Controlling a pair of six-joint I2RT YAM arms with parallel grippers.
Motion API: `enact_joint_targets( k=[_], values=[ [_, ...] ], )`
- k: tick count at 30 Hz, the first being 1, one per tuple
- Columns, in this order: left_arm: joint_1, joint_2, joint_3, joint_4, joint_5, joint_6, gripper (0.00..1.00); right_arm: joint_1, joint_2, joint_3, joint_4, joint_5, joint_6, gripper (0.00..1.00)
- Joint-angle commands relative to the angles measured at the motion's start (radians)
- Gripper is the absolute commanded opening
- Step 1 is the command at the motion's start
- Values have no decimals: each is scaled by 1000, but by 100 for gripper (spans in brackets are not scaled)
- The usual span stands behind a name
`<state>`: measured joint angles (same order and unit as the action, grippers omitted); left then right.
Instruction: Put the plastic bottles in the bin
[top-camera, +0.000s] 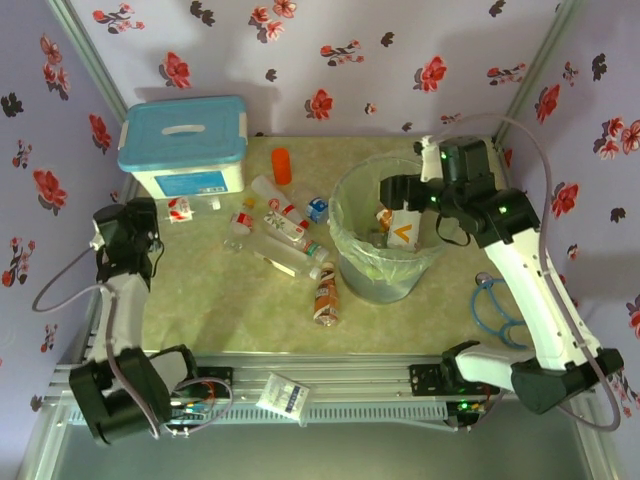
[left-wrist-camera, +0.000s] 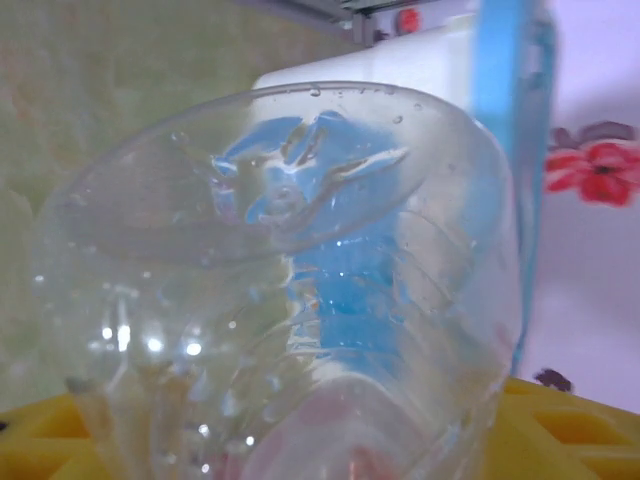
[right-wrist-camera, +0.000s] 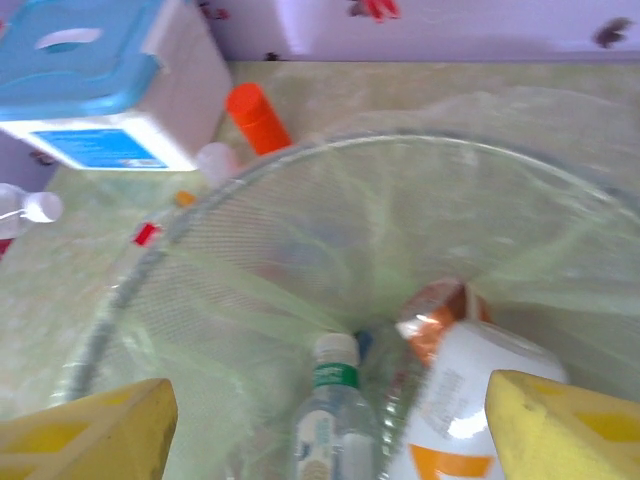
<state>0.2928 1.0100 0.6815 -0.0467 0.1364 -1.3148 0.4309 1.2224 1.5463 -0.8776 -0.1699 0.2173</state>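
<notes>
Over the pale green table (top-camera: 230, 320) with floral walls behind, your left gripper (left-wrist-camera: 300, 440) straddles a small clear plastic bottle (left-wrist-camera: 300, 280) for pickup, though I can't tell if it grips, while your right gripper (right-wrist-camera: 325, 425) hangs wide open over the round grey lined bin (right-wrist-camera: 250, 230), a white orange-labelled bottle (right-wrist-camera: 460, 400) resting beneath.

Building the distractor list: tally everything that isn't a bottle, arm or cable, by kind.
White box with blue lid: 1
Orange cylinder: 1
Bin with green liner: 1
White packet on the front rail: 1
Total: 4
</notes>
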Motion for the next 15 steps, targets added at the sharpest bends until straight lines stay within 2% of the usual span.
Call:
enact_joint_targets(
  k=[1,3,6,12,15],
  values=[
    [-9,-55,71,-123,120,179,63,39,38,87,33,-125,-41,82],
    [-13,-56,129,-143,242,245,63,78,79,129,41,-165,-52,82],
    [-50,-47,206,-170,370,312,62,195,152,210,18,-141,-106,82],
    [-215,-6,306,-68,538,319,59,326,315,347,11,-217,-127,84],
    [-304,15,347,-36,568,324,59,362,381,419,-4,-241,-131,89]
  ],
)
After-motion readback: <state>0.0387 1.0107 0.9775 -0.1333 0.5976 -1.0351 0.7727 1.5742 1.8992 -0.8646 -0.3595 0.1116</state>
